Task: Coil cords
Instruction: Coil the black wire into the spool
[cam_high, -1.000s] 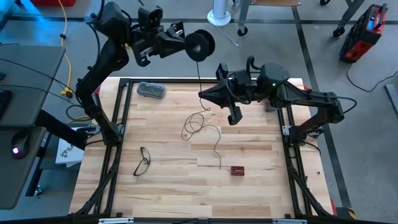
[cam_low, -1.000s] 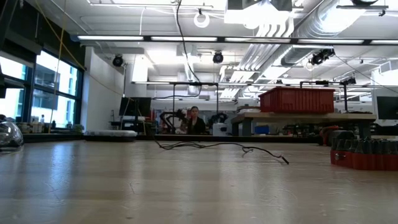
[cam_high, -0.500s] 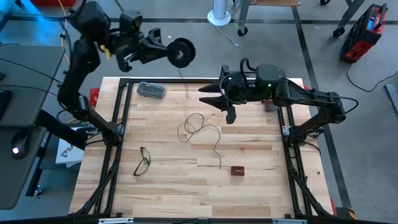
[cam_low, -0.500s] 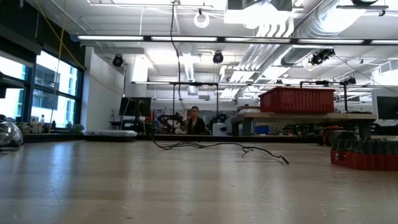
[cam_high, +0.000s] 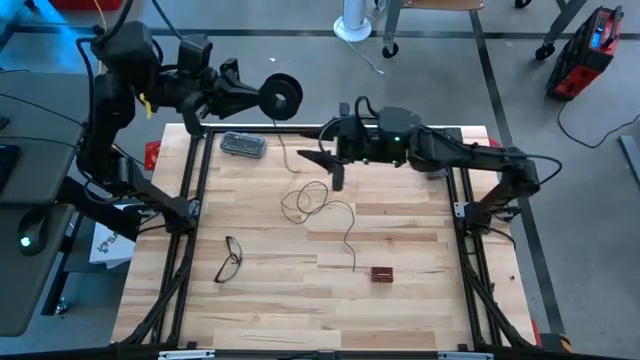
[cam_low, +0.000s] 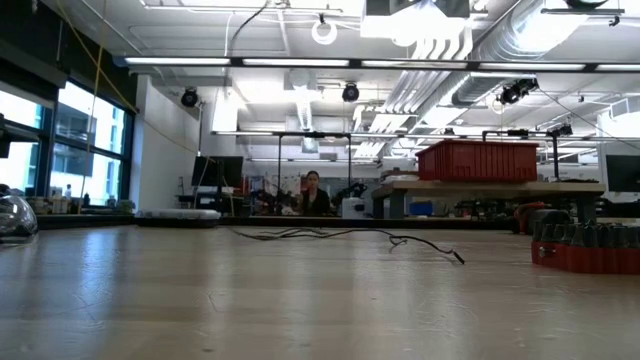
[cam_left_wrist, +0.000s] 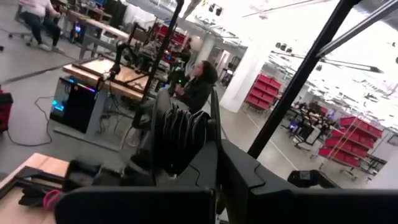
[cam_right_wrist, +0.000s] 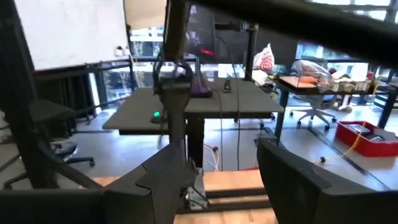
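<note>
A: Where was the reel (cam_high: 283, 95)?

B: Held up off the far left corner of the table (cam_high: 400, 300), above the floor just past the frame. The left gripper (cam_high: 257, 97) was clamped on it. In the left wrist view the black spool (cam_left_wrist: 180, 138) sat right ahead of that gripper's own fingers (cam_left_wrist: 242, 180), with dark wraps around its drum.

A: And the wire (cam_high: 318, 205)?

B: One thin dark strand ran down from the reel onto the boards. On the wood it made a small loose loop near the middle, then wandered toward the near side and ended just beside a small dark red block (cam_high: 382, 273). From table height it lay as a low tangle (cam_low: 340, 236) across the middle distance.

A: Right arm?

B: The right gripper (cam_high: 322, 166) hovered over the far middle of the table, close to the strand. Fingers looked spread, nothing between them that I could make out. The wire is so thin from above that I would not swear to contact. Right wrist view showed both dark fingers (cam_right_wrist: 298, 180) apart with a clear gap.

A: Other items noted?

B: Black-framed eyeglasses (cam_high: 229, 259) on the near left boards, well apart from the wire. A small grey case (cam_high: 243, 145) by the far left edge. A person sat at a bench far behind the table (cam_low: 313, 193).
</note>
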